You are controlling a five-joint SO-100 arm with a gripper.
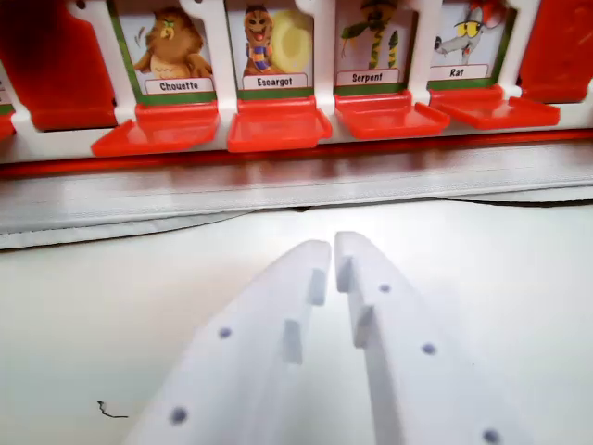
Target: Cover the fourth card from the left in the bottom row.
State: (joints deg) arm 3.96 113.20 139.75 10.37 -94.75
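My white gripper (333, 245) fills the lower middle of the wrist view, its two fingers almost touching with nothing between them. It hovers over a white surface, short of the red and white game board (296, 139). Across the top stand four uncovered cards with their red flaps lying flat in front: Chouette (173, 51), Escargot (274, 46), Serpent (371, 44) and Rat (460, 42). The gripper tips point roughly between the Escargot flap (278, 125) and the Serpent flap (389, 116). Red raised flaps (51, 60) cover the slots at both ends.
A grey strip (296, 185) runs along the board's front edge. The white table (111, 306) lies below it, with a small dark mark (111, 411) at the lower left. Another raised red flap (561, 46) stands at the wrist view's right.
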